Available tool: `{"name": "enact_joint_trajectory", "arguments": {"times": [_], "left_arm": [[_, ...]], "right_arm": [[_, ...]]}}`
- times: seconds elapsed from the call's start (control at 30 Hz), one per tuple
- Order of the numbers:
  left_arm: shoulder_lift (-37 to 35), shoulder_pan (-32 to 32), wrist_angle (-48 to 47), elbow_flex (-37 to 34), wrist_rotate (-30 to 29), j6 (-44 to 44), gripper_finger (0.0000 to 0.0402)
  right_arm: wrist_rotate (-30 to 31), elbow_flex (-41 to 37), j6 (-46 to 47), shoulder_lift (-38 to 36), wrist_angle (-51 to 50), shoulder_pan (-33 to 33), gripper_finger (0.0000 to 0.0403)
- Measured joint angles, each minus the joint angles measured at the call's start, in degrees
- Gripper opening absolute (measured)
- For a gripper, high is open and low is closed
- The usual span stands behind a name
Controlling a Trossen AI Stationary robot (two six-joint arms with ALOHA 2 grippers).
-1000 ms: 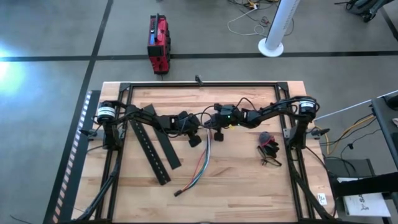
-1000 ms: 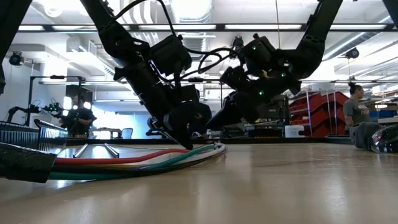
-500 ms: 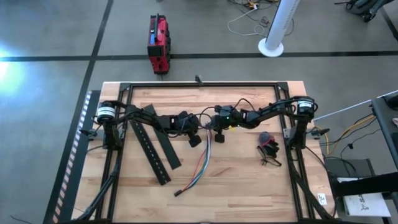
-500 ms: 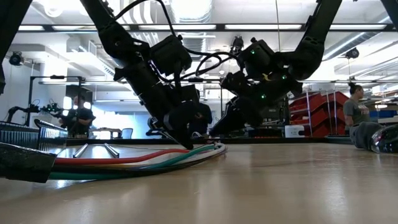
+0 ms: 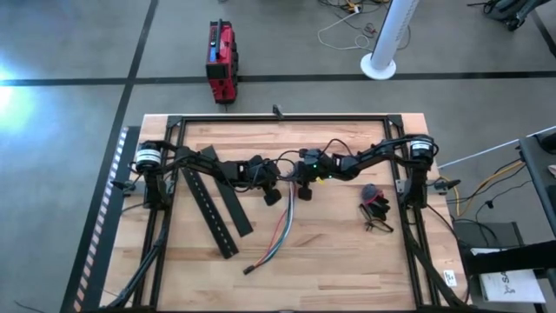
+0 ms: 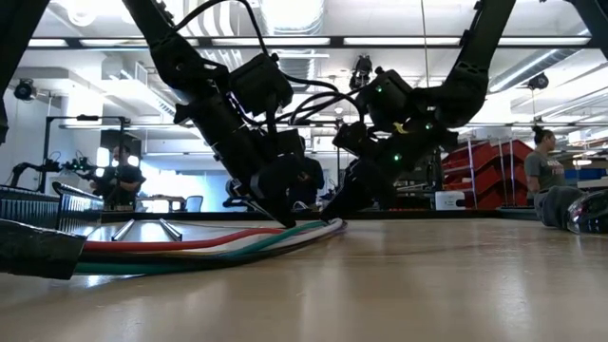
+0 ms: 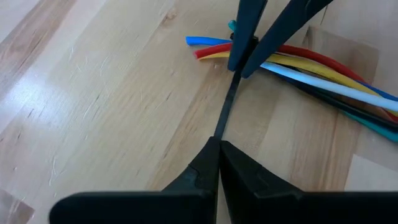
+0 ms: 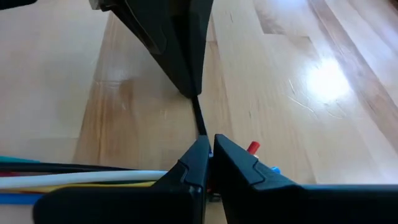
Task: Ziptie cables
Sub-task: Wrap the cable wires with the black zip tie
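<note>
The cables (image 5: 280,235) lie flat on the table as a bundle of coloured wires, their dark plug end toward the near edge. Their loose far ends (image 7: 202,46) lie beside both grippers. A thin black zip-tie strip (image 7: 225,112) runs straight between the two grippers, just above the wood. My left gripper (image 7: 219,144) is shut on it and tips down at the bundle's far end (image 6: 285,220). My right gripper (image 8: 208,144) is shut on the strip too, facing the left one (image 6: 332,217). Whether the strip loops round the cables (image 8: 93,177) stays hidden. My left gripper pinches one end of the zip-tie strip (image 7: 217,134) between its two fingertips, slanting down from the table's left. The strip leaves the fingers straight and just clear of the wood. My right gripper pinches the strip's other end (image 8: 202,132) between its fingertips, slanting down from the table's right, right over the cables' far ends (image 8: 252,147).
Two long flat black bars, one of them slotted, lie to the left of the cables. A small tangle of dark wire with a red-black clip (image 5: 375,209) sits to the right. A black frame (image 5: 282,118) borders the table. People show in the room beyond (image 6: 541,176).
My right gripper has come down. The left gripper and the cables have kept still.
</note>
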Motion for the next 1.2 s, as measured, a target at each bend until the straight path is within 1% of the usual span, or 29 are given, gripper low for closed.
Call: {"name": "enact_joint_trajectory", "arguments": {"times": [0.3,0.37,0.53,0.63,0.7,0.8,0.87,0.93,1.2], "left_arm": [[0.0,0.0,0.0,0.0,0.0,0.2,0.0],[0.0,0.0,0.0,0.0,0.0,0.2,0.0],[0.0,0.0,0.0,0.0,0.0,0.2,0.0],[0.0,0.0,0.0,0.0,0.0,0.2,0.0],[0.0,0.0,0.1,0.0,0.0,0.2,0.0],[0.0,0.0,0.1,0.0,0.0,0.3,0.0],[0.0,0.0,0.1,0.0,0.0,0.3,0.0],[0.0,0.0,0.1,0.0,0.0,0.3,0.0],[0.0,0.0,0.2,0.0,0.0,0.4,0.0]], "right_arm": [[-0.1,0.0,-0.8,-0.1,-0.3,0.0,0.0014],[-0.1,0.0,-0.8,-0.3,-0.6,0.0,0.002],[0.1,1.5,-0.8,-0.7,-3.9,-0.1,0.006],[0.1,3.9,-1.2,-0.9,-9.8,-0.1,0.0086],[0.1,5.5,-1.5,-0.9,-13.4,-0.1,0.0097],[0.1,6.8,-2.0,-0.9,-16.0,-0.1,0.0103],[0.1,7.4,-2.3,-0.9,-17.1,-0.1,0.0102],[-0.1,7.8,-2.3,-0.9,-17.9,-0.1,0.0093],[-0.5,7.9,-3.8,-0.9,-19.4,0.1,0.0025]]}}
